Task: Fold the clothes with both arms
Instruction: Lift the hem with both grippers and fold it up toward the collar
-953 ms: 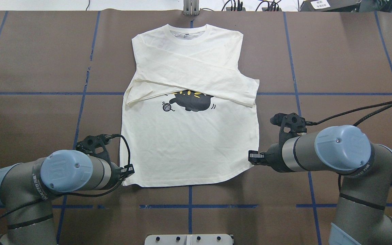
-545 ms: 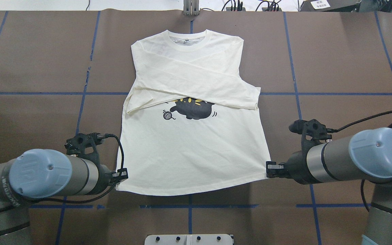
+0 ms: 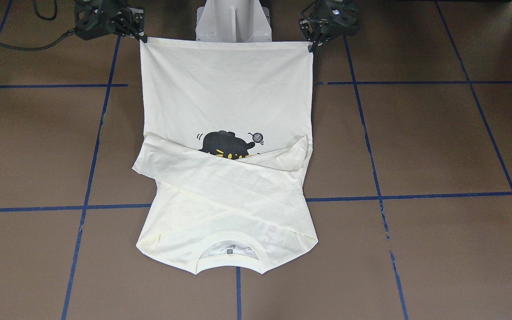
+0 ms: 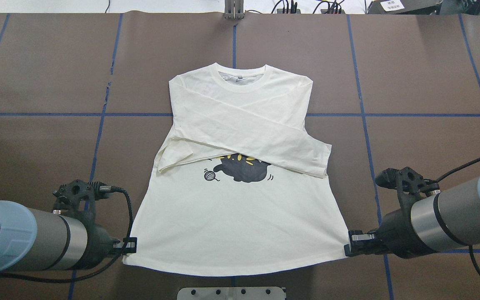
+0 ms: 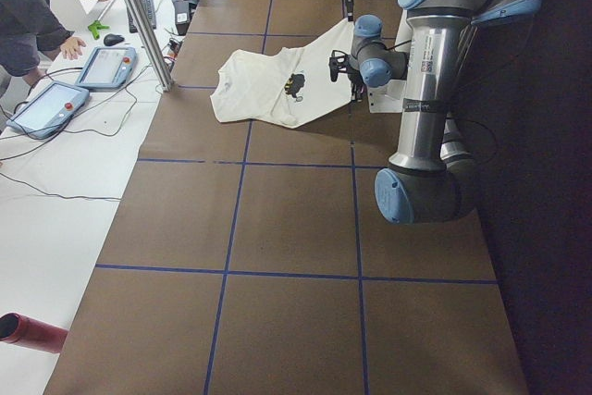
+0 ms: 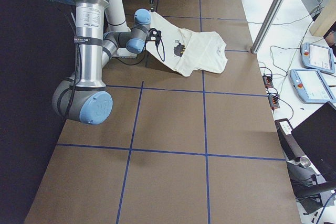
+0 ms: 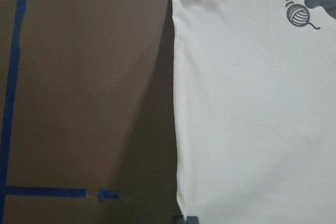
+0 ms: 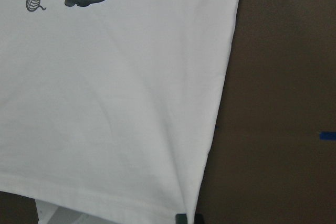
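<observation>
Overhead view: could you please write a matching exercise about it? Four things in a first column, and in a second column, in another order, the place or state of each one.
Column 1
1. left gripper
2. right gripper
3. collar
4. cat print

Column 2
A. partly hidden under the crossed sleeves
B. shut on the hem corner of the shirt at the view's right
C. at the shirt's far end, away from the robot
D. shut on the hem corner at the view's left

Pairs: 1-D, 2-B, 3-C, 4-A
</observation>
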